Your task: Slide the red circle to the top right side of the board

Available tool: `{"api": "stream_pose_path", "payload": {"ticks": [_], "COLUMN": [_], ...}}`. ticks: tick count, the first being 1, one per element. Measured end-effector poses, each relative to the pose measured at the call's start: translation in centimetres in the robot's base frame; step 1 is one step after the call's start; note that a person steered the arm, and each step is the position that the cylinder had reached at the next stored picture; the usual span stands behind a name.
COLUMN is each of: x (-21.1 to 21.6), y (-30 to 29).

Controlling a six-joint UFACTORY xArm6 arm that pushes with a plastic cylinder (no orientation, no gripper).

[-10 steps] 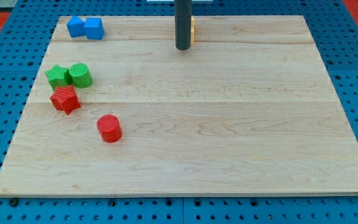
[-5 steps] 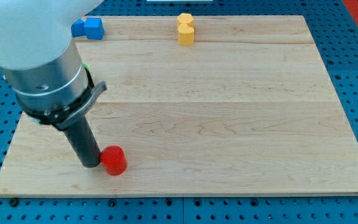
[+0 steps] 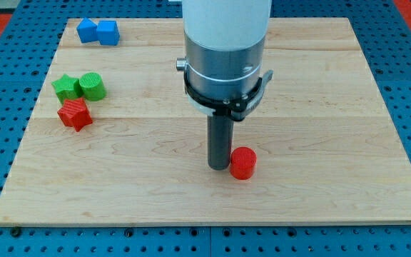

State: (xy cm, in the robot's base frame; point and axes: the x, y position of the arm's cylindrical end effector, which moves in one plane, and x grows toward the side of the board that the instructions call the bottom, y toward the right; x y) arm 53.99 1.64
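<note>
The red circle (image 3: 243, 163) is a short red cylinder lying on the wooden board (image 3: 334, 107), a little right of centre and towards the view's bottom. My tip (image 3: 219, 167) rests on the board right against the circle's left side, touching it or nearly so. The arm's large grey and white body rises above the tip and hides the top middle of the board.
A red star block (image 3: 74, 114) lies at the left, with a green star (image 3: 66, 87) and a green cylinder (image 3: 91, 86) just above it. Two blue blocks (image 3: 97, 31) sit at the top left corner.
The red circle has slid from the lower left to right of centre, with my tip following on its left. The arm now covers the yellow blocks at the top.
</note>
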Motion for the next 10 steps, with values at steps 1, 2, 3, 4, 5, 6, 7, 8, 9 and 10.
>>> {"api": "stream_pose_path", "payload": {"ticks": [1, 2, 3, 4, 5, 6, 7, 8, 9, 10], "x": [3.5, 2.1, -1.9, -7.2, -11.7, -12.9, -14.9, -17.6, -19.5, -17.6], "y": [0.3, 3.6, 5.8, 6.5, 6.0, 1.1, -1.2, 0.2, 6.6, 5.7]}}
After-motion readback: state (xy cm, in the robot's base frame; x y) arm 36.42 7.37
